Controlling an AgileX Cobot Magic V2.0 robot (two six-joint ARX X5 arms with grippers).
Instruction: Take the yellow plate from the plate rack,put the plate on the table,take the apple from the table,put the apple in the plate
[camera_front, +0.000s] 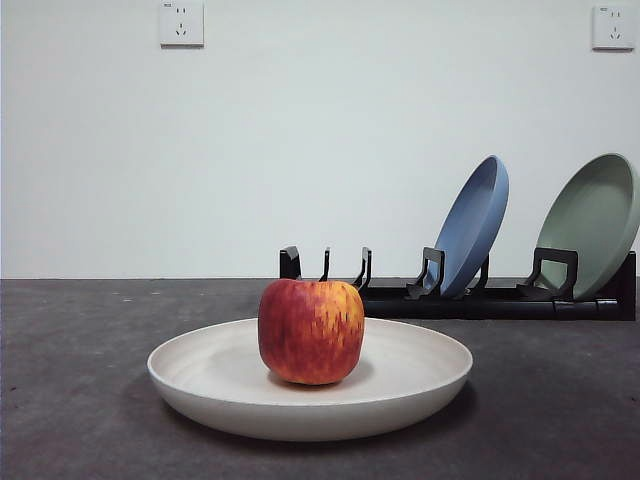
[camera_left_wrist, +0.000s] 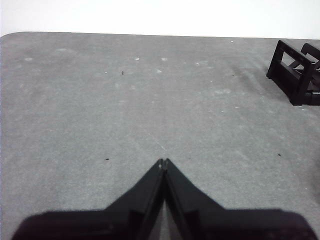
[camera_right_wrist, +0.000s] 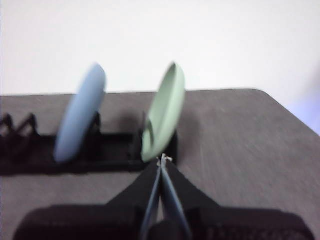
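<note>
The red apple with yellow-orange streaks stands upright in the middle of the cream yellow plate, which lies flat on the dark grey table in the front view. The black plate rack stands behind, at the back right. One end of the plate rack shows in the left wrist view. My left gripper is shut and empty above bare table. My right gripper is shut and empty, close to the rack. Neither gripper shows in the front view.
A blue plate and a pale green plate lean in the rack's right slots. They also show blurred in the right wrist view, the blue plate beside the green plate. The rack's left slots stand empty.
</note>
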